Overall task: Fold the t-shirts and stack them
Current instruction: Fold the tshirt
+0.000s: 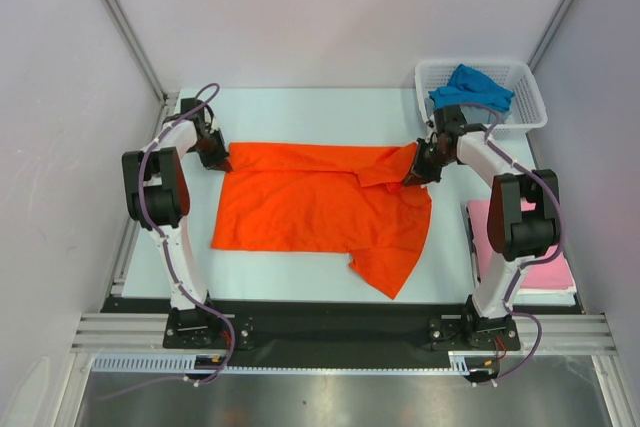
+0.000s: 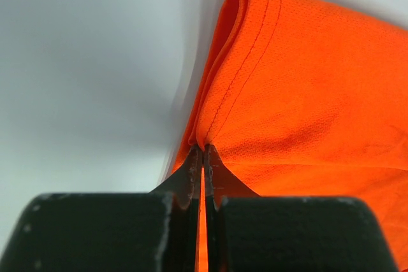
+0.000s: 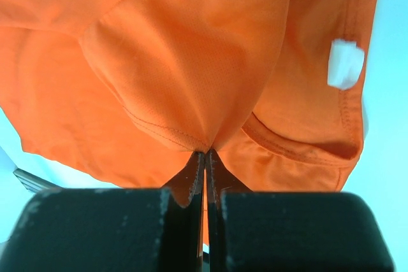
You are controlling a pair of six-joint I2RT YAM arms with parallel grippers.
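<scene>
An orange-red t-shirt (image 1: 310,207) lies spread across the middle of the table, one sleeve hanging toward the near edge. My left gripper (image 1: 222,162) is shut on its far-left hem corner (image 2: 217,93), which folds up from the fingertips. My right gripper (image 1: 412,179) is shut on a fold of the same shirt (image 3: 185,62) at its far-right end, near the collar with a white label (image 3: 345,63). A blue t-shirt (image 1: 470,89) sits crumpled in the basket. A pink t-shirt (image 1: 545,272) lies folded flat at the right, partly behind the right arm.
The white mesh basket (image 1: 525,87) stands at the far right corner of the table. Grey walls and frame posts close in the left, back and right sides. The arm bases sit on a black rail along the near edge.
</scene>
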